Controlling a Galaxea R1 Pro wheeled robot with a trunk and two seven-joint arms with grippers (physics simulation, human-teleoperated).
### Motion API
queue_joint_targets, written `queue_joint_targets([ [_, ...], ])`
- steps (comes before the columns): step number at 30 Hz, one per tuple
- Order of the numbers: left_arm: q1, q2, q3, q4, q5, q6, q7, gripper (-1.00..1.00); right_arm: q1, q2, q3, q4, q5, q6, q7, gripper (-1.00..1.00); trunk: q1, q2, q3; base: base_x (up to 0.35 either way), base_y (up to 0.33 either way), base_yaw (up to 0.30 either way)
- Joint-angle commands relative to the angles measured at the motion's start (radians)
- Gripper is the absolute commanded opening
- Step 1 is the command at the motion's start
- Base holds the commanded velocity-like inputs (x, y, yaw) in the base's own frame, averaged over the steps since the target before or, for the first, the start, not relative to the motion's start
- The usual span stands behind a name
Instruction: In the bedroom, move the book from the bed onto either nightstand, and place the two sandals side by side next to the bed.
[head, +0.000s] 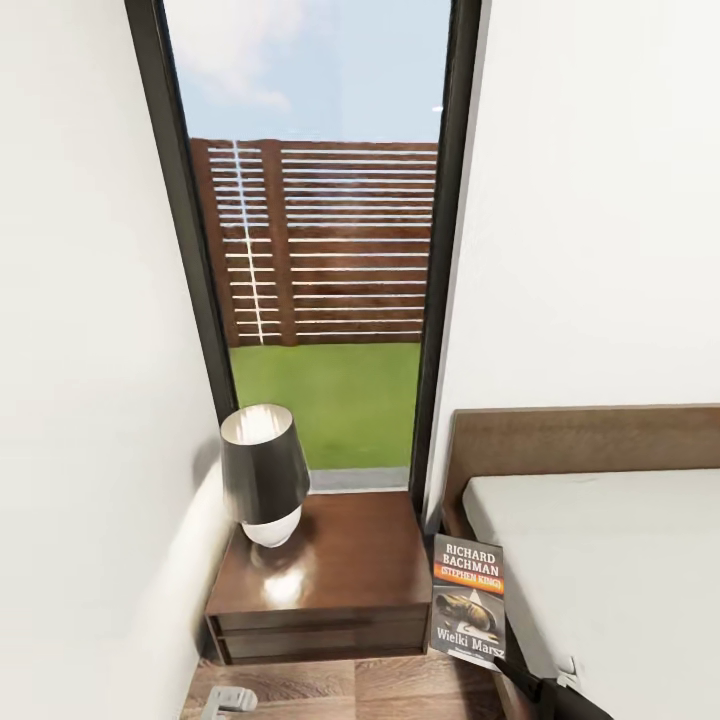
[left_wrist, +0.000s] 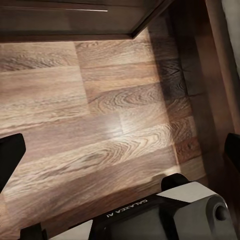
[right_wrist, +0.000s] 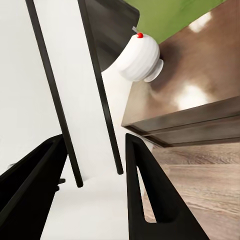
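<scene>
The book (head: 468, 600), dark with an orange band and "Richard Bachman" in white, hangs upright in the gap between the nightstand (head: 335, 570) and the bed (head: 620, 570). My right gripper (head: 515, 668) holds its lower corner from the bed side. In the right wrist view the two dark fingers of that gripper (right_wrist: 95, 142) point toward the nightstand (right_wrist: 200, 80). My left gripper (left_wrist: 120, 150) stands open, low over the wood floor, with nothing between its fingers. The sandals are out of view.
A lamp (head: 262, 475) with a dark shade and white base takes up the left part of the nightstand top; the right part is bare. A tall window (head: 320, 300) stands behind, with white walls on both sides. The nightstand's front (left_wrist: 75, 20) is near the left gripper.
</scene>
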Motion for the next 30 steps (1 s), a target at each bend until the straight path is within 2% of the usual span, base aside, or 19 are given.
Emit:
queue_joint_targets([
  [1, -0.001, 0.0, -0.008, 0.0, 0.004, -0.005, -0.002, 1.0, -0.001, 0.0, -0.005, 0.0, 0.004, -0.001, 0.004, -1.0, 0.0, -0.001, -0.001, 0.0, 0.0, 0.004],
  [12, -0.001, 0.0, -0.008, 0.0, 0.004, -0.005, -0.002, 1.0, -0.001, 0.0, -0.005, 0.0, 0.004, -0.001, 0.004, -1.0, 0.0, -0.001, -0.001, 0.001, 0.0, 0.088],
  [20, -0.001, 0.0, -0.008, 0.0, 0.005, -0.005, -0.002, 1.0, -0.001, 0.0, -0.005, 0.0, 0.003, -0.003, 0.002, -1.0, 0.0, -0.001, -0.001, 0.219, 0.06, 0.01],
  [30, -0.001, 0.0, -0.008, 0.0, 0.006, -0.005, -0.002, 1.0, -0.001, -0.001, -0.007, 0.001, 0.003, -0.005, 0.004, -1.0, 0.0, -0.001, -0.001, 0.031, 0.007, 0.0],
])
